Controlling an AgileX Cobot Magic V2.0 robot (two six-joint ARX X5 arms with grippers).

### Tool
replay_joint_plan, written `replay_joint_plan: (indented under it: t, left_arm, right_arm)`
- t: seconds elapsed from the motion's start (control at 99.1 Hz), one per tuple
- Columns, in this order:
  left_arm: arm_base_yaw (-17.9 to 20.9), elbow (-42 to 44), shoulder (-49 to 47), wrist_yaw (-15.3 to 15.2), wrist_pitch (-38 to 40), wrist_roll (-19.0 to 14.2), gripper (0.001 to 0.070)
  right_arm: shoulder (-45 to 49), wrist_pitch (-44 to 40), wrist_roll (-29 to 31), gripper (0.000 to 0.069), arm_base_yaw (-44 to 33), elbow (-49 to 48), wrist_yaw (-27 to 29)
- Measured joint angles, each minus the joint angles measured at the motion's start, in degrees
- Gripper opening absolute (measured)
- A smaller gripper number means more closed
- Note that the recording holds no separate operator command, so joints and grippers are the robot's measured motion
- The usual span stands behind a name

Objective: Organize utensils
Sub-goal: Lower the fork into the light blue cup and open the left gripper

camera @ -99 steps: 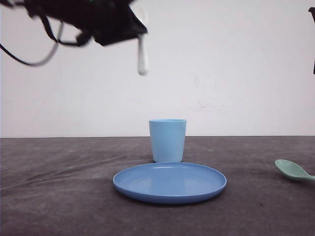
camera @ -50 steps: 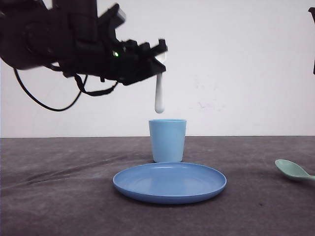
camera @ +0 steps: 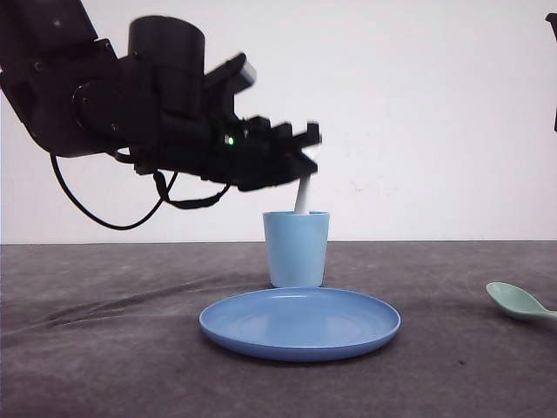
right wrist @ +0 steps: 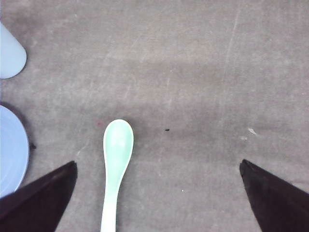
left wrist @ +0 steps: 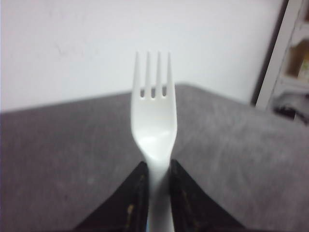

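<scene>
My left gripper (camera: 300, 165) hovers just above the light blue cup (camera: 297, 249) and is shut on the white fork (camera: 303, 197), whose handle end dips into the cup's mouth. In the left wrist view the fork (left wrist: 154, 121) stands tines-up, pinched between the black fingers (left wrist: 133, 198) of the left gripper (left wrist: 158, 169). The mint-green spoon (camera: 518, 301) lies on the table at the right. Seen from the right wrist, the spoon (right wrist: 117, 159) lies below my open right gripper (right wrist: 158, 166), nearer one finger, and nothing is between the jaws.
A round blue plate (camera: 300, 323) sits in front of the cup, its rim (right wrist: 12, 145) also showing in the right wrist view next to the cup (right wrist: 9, 53). The dark grey table (camera: 104, 348) spreads to both sides.
My left arm has come down and to the right with the fork, from high at the upper left to just over the cup, where the handle end now enters the cup. The spoon has not moved.
</scene>
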Motion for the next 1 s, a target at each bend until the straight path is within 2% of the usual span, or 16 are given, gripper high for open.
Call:
replay_joint_plan:
  t: [0.323,0.676,0.857,0.999]
  left_arm:
    - [0.0,0.02,0.07,-0.07,-5.11,1.99,0.0046]
    - [0.0,0.02,0.76,-0.11,-5.09,2.71,0.0048]
    - [0.0,0.02,0.76,-0.09,-4.76,2.71,0.0136]
    - [-0.04,0.02,0.76,-0.11,-4.55,2.64,0.0157]
  right_arm:
    - [0.0,0.0,0.0,0.0681,0.0,0.0,0.0]
    - [0.0,-0.07,0.0,0.0681,0.0,0.0,-0.02]
    - [0.0,-0.17,0.0,0.0681,0.0,0.0,-0.02]
    - [0.0,-0.17,-0.07,0.0681,0.0,0.0,-0.02]
